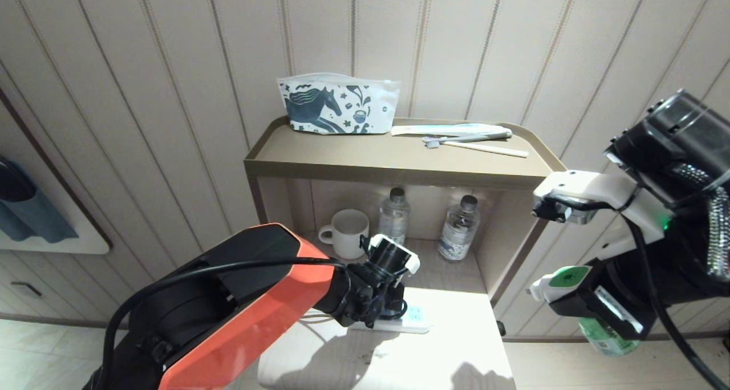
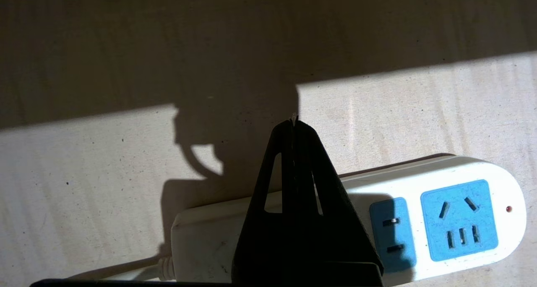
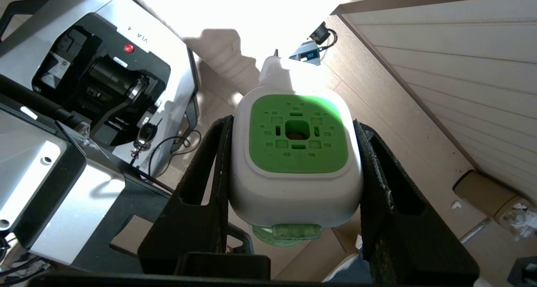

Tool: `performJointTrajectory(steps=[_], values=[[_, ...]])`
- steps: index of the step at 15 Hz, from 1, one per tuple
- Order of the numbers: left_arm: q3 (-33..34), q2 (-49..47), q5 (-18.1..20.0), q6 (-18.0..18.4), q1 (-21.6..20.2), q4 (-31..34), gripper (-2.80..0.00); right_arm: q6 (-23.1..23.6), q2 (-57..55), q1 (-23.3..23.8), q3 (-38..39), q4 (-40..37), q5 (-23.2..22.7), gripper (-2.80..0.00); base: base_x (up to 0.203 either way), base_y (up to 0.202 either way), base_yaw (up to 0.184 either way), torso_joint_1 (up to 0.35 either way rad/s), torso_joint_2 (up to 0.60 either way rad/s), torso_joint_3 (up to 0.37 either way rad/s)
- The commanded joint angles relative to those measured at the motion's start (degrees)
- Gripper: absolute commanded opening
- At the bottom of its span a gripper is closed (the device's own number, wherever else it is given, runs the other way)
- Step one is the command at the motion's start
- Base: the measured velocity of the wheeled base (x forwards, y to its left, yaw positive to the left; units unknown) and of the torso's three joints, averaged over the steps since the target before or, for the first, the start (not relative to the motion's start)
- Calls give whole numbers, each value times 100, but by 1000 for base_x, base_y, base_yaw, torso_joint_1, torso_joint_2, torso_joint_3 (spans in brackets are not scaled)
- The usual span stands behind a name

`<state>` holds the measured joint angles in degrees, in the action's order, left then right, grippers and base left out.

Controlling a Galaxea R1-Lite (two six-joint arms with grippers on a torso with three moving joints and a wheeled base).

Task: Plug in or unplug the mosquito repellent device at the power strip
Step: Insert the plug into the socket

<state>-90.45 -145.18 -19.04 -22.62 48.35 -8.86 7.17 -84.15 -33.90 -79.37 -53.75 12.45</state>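
Note:
The power strip (image 2: 440, 220) lies flat on the pale tabletop, white with light-blue socket faces; its cord leaves at one end. In the head view the power strip (image 1: 415, 320) shows just past my left gripper (image 1: 392, 313). My left gripper (image 2: 293, 121) is shut, empty, and hangs over the strip's cord end; whether it touches the strip I cannot tell. Off the table's right side, my right gripper (image 3: 292, 121) is shut on the mosquito repellent device (image 3: 295, 152), a white body with a green vented top. From the head, the device (image 1: 562, 281) shows with its green bottle (image 1: 607, 337) below.
Behind the table a shelf unit (image 1: 393, 165) holds a white mug (image 1: 347, 233) and two clear water bottles (image 1: 394, 216) (image 1: 459, 230). On its top lie a patterned pouch (image 1: 336, 106) and toothbrush items (image 1: 467, 136). Panelled wall stands behind and to the right.

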Motion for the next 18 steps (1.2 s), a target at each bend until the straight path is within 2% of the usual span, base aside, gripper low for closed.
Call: performJointTrajectory(steps=[1,7,18], values=[[37,-2,-12,-14,-1,-2,-280,4,-14,-2,1,-30,3,-280,0,0,0,0,0,0],[345,36,-10,-14,28,-59,-280,12,-75,24,-8,-14,12,-280,0,0,0,0,0,0],[954,441,-21,-51,424,-116,-280,144,-90,147,1,75,-6,-280,0,0,0,0,0,0]])
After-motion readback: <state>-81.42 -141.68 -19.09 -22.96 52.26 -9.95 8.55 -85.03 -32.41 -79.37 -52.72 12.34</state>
